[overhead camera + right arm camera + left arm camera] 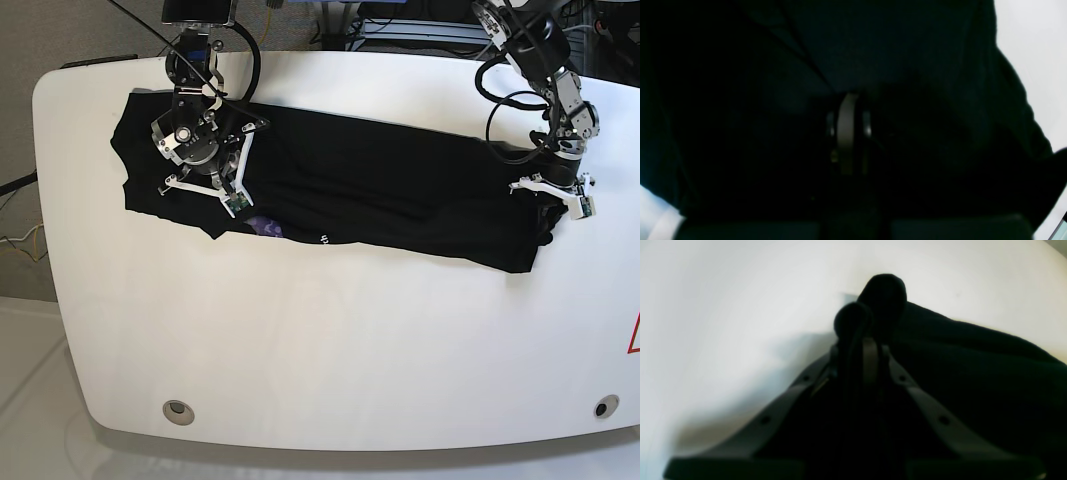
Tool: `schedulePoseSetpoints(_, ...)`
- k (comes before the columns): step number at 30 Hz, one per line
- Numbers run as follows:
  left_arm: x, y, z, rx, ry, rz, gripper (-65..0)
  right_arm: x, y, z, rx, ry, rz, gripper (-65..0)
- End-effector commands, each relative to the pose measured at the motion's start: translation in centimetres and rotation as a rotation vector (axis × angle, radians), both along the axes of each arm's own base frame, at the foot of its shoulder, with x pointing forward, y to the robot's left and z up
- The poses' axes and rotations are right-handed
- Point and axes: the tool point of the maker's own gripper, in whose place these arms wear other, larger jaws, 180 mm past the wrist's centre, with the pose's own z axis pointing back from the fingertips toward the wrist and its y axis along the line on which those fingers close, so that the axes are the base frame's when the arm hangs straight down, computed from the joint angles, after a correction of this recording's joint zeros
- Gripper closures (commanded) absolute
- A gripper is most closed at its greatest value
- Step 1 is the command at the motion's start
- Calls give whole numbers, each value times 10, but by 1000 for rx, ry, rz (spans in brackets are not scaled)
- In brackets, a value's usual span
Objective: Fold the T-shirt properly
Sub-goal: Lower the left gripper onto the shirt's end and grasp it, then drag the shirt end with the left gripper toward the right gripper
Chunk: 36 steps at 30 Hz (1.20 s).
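Note:
The black T-shirt (400, 190) lies stretched in a long band across the white table (330, 340), from the far left to the right. A bit of purple print (265, 226) shows at its near edge. My left gripper (548, 218) is at the shirt's right end. In the left wrist view its fingers (870, 306) stand together, pinching the edge of the black cloth (973, 366). My right gripper (210, 180) is over the shirt's left part. In the right wrist view its fingers (848, 100) are closed, with dark cloth (873, 43) filling nearly the whole picture.
Both arms reach in from the table's far edge, with cables (500, 110) looping above the shirt. Two round holes (179, 409) sit near the front edge. Bare white table (723, 306) lies right of the left gripper.

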Motion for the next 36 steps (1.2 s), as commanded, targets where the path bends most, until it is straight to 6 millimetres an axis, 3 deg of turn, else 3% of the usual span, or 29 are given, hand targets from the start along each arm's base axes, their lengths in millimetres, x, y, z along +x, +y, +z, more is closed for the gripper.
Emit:
schedulePoseSetpoints(1,-2,-1,-7,22,52,-23,-19,-37,-1,-23,-32,158,23,0)
schedulePoseSetpoints(5,0,0,-2,34,42,-24,-19,-37,-1,-23,-32,158,23,0)
schedulePoseSetpoints(9,8,5,19,80,0,-28,-19,-37,-1,-23,-32,158,23,0)
schedulePoseSetpoints(16,20,-9,41,139,9,-67,-19,-35,-1,-22,-32,154,23,0)
schedulePoseSetpoints(26,36,-61,67,142,-48,-128,-19,-35,-1,-22,-31,152,23,0)
schedulePoseSetpoints(36,45,-124,68,159,-43,-226,-19,-35,-1,-22,-31,152,23,0)
